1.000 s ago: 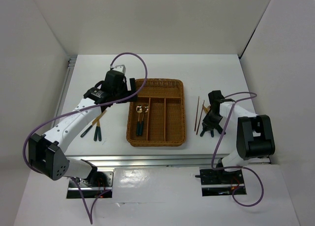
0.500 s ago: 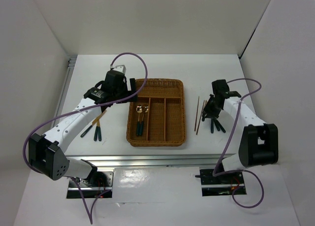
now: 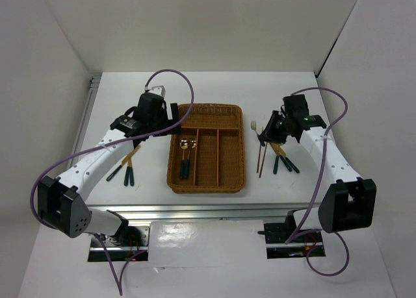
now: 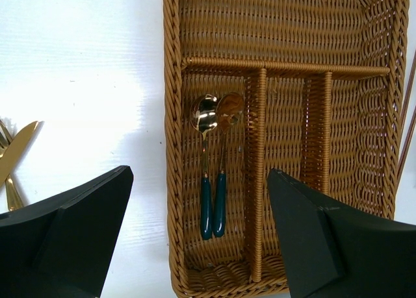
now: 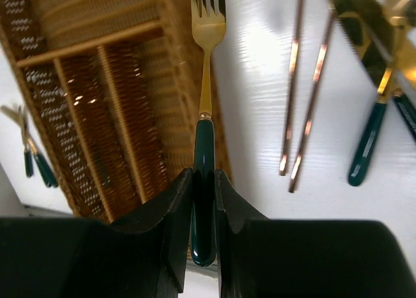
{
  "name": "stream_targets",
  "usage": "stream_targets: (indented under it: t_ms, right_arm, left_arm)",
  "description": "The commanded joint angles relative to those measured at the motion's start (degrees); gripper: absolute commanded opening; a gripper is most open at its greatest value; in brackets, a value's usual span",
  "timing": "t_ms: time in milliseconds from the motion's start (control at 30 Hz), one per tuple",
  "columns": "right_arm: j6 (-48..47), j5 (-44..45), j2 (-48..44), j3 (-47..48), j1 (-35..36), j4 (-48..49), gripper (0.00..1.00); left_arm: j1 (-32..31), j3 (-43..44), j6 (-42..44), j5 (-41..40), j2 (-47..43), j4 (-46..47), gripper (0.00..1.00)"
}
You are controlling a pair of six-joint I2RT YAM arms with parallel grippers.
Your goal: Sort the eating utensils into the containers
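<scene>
Since a second ago, we are raising our right gripper (image 5: 203, 178) off the white table (image 3: 292, 103). Its jaws are clenched on the gold-headed, teal-handled fork (image 5: 204, 142), tines pointing ahead toward the brown woven wicker tray (image 4: 172, 116) for slotting. Our left gripper (image 4: 199, 173) is hovering released over it.

two gold spoons (image 4: 205, 204) lie in the left slot of the wicker tray (image 4: 171, 149), a teal-handled fork (image 5: 207, 84) held beside it

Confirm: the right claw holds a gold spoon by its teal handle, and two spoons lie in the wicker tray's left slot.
Not a spoon: the right wrist view shows the right claw shut on a gold-tined, teal-handled fork. Two gold-bowled, teal-handled spoons do lie in the left slot of the brown woven wicker tray.
</scene>
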Motion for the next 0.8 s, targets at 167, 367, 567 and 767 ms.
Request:
stream_targets:
  t_ms: [167, 367, 567, 767]
  right_arm:
    - [1.43, -3.32, -1.69, 7.30, 12.34, 3.01, 0.15]
    - [4.69, 0.11, -0.47, 7.40, 21.57, 4.32, 0.15]
    - [12.75, 6.00, 1.29, 3.80, 28.44, 8.10, 0.15]
    - [19.27, 15.06, 4.98, 2.65, 34.42, 8.11, 0.15]
  left_arm:
    - [0.36, -1.90, 0.24, -0.39, -2.82, 0.75, 1.00]
    - [0.89, -2.52, -0.99, -1.71, -3.87, -0.38, 1.00]
    - [3.78, -4.97, -3.53, -2.42, -6.51, -1.62, 1.00]
    - [4.93, -7.09, -2.84, -2.42, -10.29, -2.23, 1.00]
